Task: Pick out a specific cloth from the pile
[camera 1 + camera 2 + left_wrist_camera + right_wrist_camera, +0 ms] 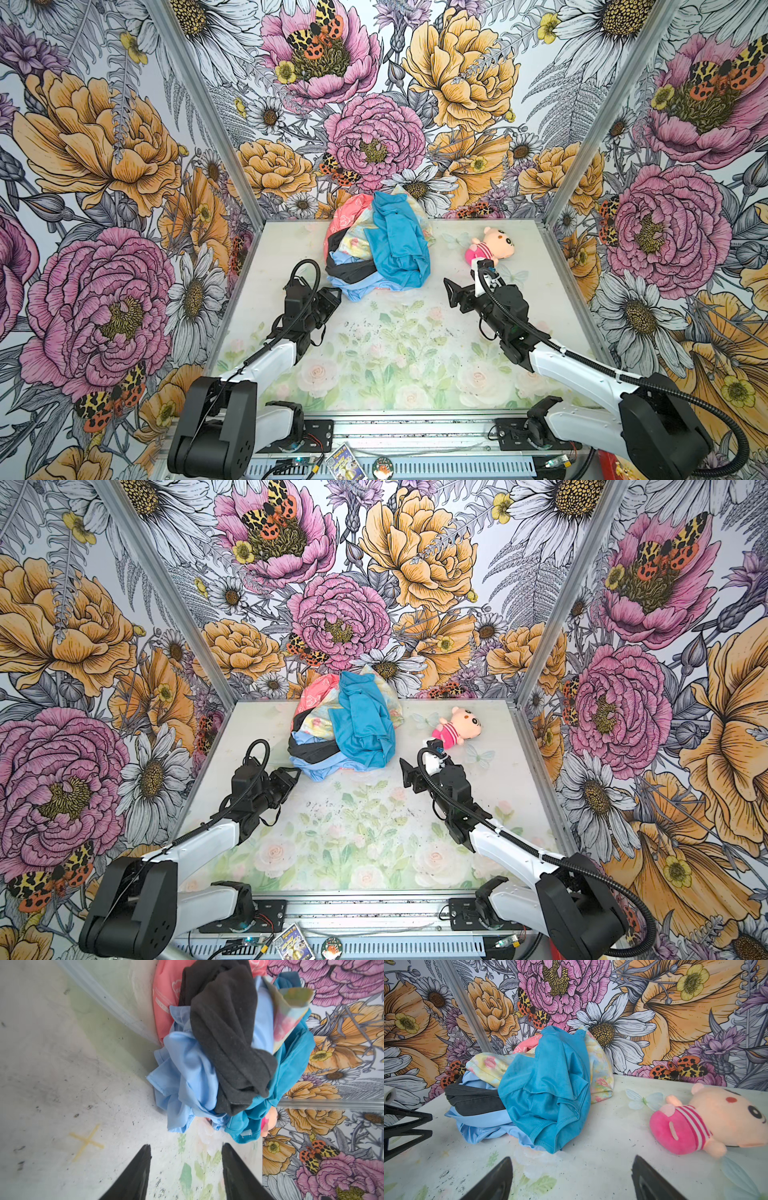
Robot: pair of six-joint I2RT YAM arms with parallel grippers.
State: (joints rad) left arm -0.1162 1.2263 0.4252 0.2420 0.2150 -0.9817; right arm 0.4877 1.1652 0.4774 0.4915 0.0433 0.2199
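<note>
**Clothes heap at the back wall, both arms short of it**

Nearest, in both top views, a metal rail (395, 428) carries the black shoulders of the left arm (274, 357) and right arm (573, 365). Beyond it lies a scuffed tabletop (395, 345) printed with faded roses, boxed in by walls (374, 124) papered with huge inked peonies and daisies. The pile (353, 245) sits at the back, against the wall. A teal garment (401, 249) is draped on top, with coral and pastel prints behind. The cloth (357, 291) spills pale blue from the pile's front bottom edge. A pink plush toy (490, 247) lies apart to the right.

From the left wrist, the left jaws are partly spread over bare tabletop, pinching nothing, just short of the cloth (187, 1076). It is thin and silky, bunched in soft folds with a stitched hem. A matte black piece (228, 1043) lies across it. A yellow cross (87, 1142) marks the surface.

From the right wrist, the right jaws are spread wide and empty. The cloth (483, 1128) peeks from under the teal garment, and the pink plush toy (706, 1122) lies fuzzy nearby.
</note>
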